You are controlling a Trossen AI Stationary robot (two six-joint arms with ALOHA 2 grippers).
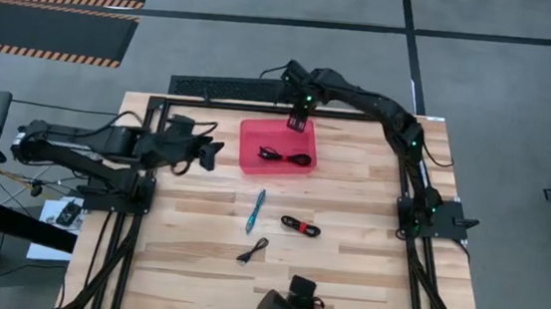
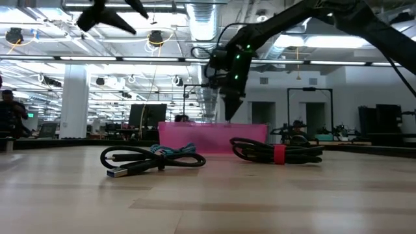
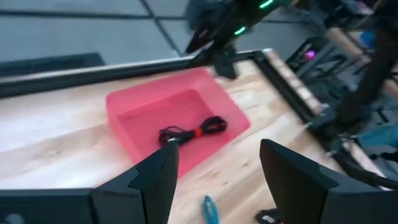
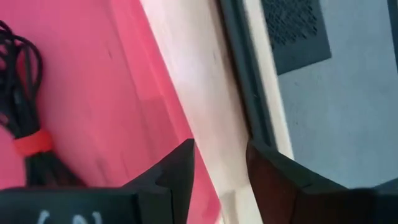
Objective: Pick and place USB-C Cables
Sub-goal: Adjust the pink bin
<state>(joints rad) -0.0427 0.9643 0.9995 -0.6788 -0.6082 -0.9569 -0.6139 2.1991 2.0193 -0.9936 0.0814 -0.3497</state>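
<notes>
From above we see the right claw (image 1: 298,123) over the far edge of the red tray (image 1: 258,131), where one black cable (image 1: 285,157) lies. The light blue cable (image 1: 256,211), red-and-black cable (image 1: 300,226) and second black cable (image 1: 252,251) lie on the counter (image 1: 369,233). The left claw (image 1: 212,155) moves in the air beside the tray.

In both wrist views, each claw's fingers (image 3: 158,177) (image 4: 177,171) stand apart, holding nothing.

Open desk (image 1: 372,198) right of the red tray (image 1: 252,133); the right tool (image 1: 298,125) hangs over the tray's far edge, fingers apart. Blue cable (image 1: 256,211), red-black cable (image 1: 301,226) and black cable (image 1: 253,251) dot the middle, gaps between them.
</notes>
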